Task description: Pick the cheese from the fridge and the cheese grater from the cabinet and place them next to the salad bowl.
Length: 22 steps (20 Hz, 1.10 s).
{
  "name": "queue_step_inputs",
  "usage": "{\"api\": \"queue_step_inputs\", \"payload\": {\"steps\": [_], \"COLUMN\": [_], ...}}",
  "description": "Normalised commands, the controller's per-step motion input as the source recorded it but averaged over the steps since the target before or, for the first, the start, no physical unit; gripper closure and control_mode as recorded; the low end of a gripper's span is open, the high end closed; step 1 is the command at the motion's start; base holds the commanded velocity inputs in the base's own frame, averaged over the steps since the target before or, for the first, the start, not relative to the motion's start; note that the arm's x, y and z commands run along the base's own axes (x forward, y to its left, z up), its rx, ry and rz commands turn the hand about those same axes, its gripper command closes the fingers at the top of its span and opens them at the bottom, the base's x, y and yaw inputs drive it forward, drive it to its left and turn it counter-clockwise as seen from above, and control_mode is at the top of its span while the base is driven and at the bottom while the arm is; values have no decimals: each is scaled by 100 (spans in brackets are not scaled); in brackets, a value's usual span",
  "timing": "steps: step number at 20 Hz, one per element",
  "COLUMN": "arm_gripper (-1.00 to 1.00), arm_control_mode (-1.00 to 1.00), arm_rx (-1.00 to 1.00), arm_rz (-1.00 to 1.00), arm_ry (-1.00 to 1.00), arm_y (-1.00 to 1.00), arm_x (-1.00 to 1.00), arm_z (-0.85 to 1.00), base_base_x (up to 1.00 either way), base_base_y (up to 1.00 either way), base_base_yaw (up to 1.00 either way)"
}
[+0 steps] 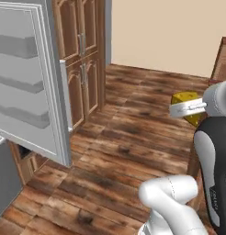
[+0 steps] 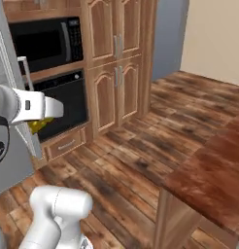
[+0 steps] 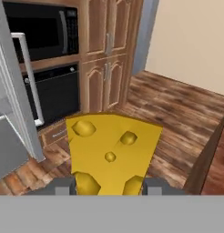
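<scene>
My gripper (image 3: 109,187) is shut on the cheese (image 3: 111,148), a yellow wedge with holes that sticks out past the two fingertips. From the left base view the cheese (image 1: 184,100) shows behind the white hand at the gripper (image 1: 190,110), held in the air over the wooden floor. In the right base view a yellow bit of the cheese (image 2: 40,125) peeks out under the hand, by the gripper (image 2: 49,116). The light-grey fridge stands to the left with its door (image 1: 27,92) swung open, racks showing. The cheese grater, the cabinet and the salad bowl are out of view.
Tall brown cupboards (image 1: 82,59) line the wall past the fridge door. A black microwave (image 2: 43,44) sits above an oven (image 2: 63,104). A wooden counter (image 2: 209,168) stands at the right. Bare plank floor (image 1: 124,137) lies between them.
</scene>
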Motion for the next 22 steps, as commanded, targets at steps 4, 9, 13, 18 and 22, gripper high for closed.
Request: {"api": "queue_step_inputs", "payload": {"steps": [4,9,13,18,22], "arm_gripper": [100,100,100,100,100], "arm_control_mode": [100,100,100,100,100], "arm_rx": [0,0,0,0,0], "arm_rz": [0,0,0,0,0], "arm_ry": [0,0,0,0,0], "arm_y": [0,0,0,0,0], "arm_x": [0,0,0,0,0], "arm_z": [0,0,0,0,0], "base_base_x": [38,40,93,89,90], "base_base_y": [38,77,91,12,-1], "base_base_yaw": [-86,-59,-26,8,22]}}
